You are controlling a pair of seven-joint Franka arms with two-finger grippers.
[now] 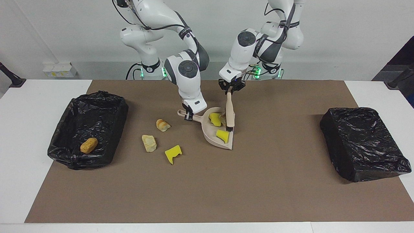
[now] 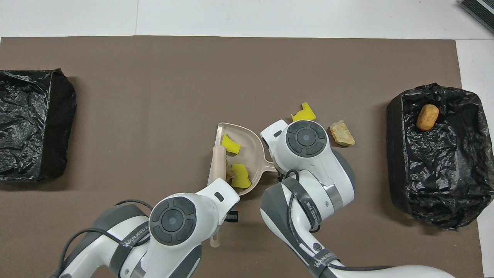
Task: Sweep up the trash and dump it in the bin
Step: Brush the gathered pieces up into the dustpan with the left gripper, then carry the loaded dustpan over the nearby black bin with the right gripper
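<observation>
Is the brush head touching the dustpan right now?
Touching. In the facing view the brush, held by the left gripper, has its black bristles down on the open lip of the dustpan, with no gap showing.

You can read one brand only, in the overhead view: a grey band on the left arm (image 2: 127,241) carries white letters that look like "WANJEED", partly cut off. The same word runs along a grey band near the right arm (image 2: 322,258). Nothing else on the table bears readable text.
</observation>
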